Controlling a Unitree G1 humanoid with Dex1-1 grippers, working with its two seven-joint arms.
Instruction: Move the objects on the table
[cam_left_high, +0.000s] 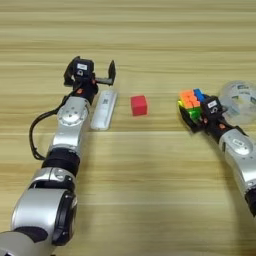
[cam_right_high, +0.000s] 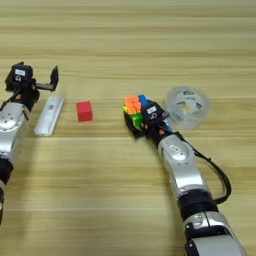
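While right tool (cam_right_high: 136, 119) pinches puzzle cube (cam_right_high: 135, 109), likely to shift it | tape roll (cam_right_high: 187, 107) just right of cube | red cube (cam_left_high: 139, 105) left | left tool (cam_left_high: 95, 75) spread above white bar (cam_left_high: 104, 109) | worktop (cam_left_high: 150, 190).

The right gripper (cam_right_high: 141, 121) covers the near side of the multicoloured puzzle cube (cam_right_high: 134, 105); its finger contact is not discernible. The clear tape roll (cam_left_high: 241, 102) is cut by the left eye view's right edge. Print on the slim white bar (cam_left_high: 104, 109) is illegible.
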